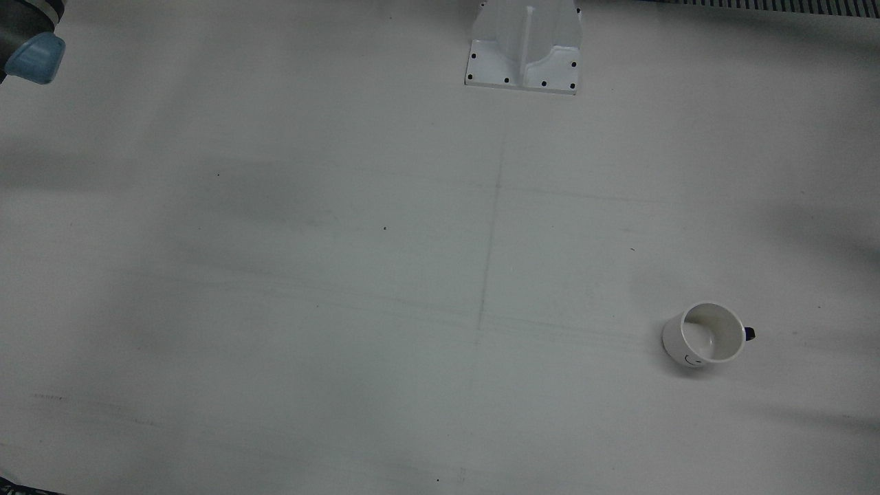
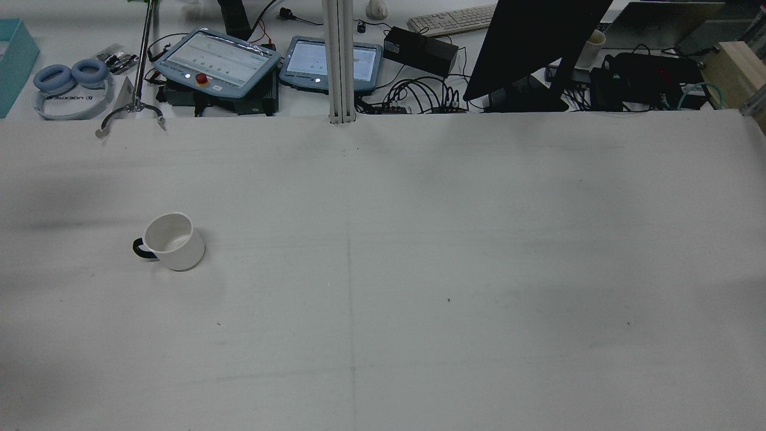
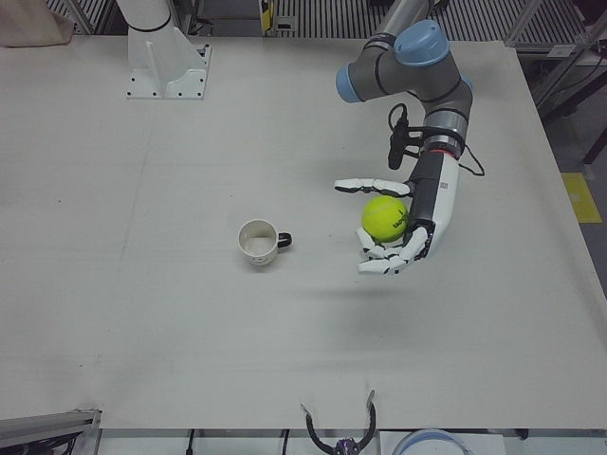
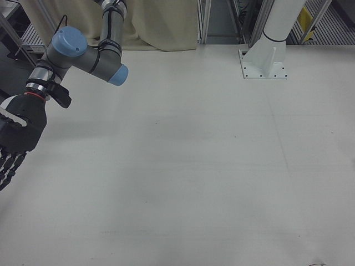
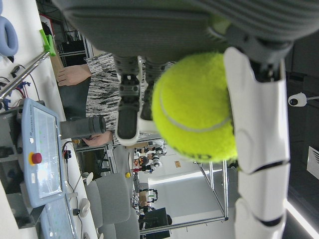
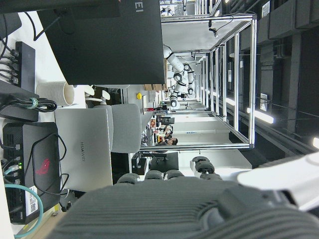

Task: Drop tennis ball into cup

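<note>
One tennis ball [image 3: 384, 217], bright yellow-green, sits in the left hand [image 3: 408, 224], held above the worktop [image 3: 190, 332] off to one side of the cup [image 3: 258, 242] and well apart from it. The fingers [image 3: 358, 184] curl around the ball from above and below, with the palm behind it; the left hand view shows the ball [image 5: 194, 107] pressed against a white finger on one side and dark finger pads [image 5: 128, 117] on the other.

The cup is white with a dark handle and stands upright on the worktop, mouth open and nothing inside; from the rear it [image 2: 173, 240] lies on the left half of the surface, and in the front view it [image 1: 704, 335] is towards the lower right.

The right hand [image 4: 15, 138] hangs at the far edge of the right-front view, off to the side of the worktop, its dark fingers [image 4: 8, 166] pointing level and spread apart, holding nothing.

Beyond the far edge of the worktop in the rear view are two teach pendants [image 2: 218, 55], a pair of blue headphones [image 2: 70, 75], a keyboard [image 2: 452, 21] and a dark monitor [image 2: 532, 42].
</note>
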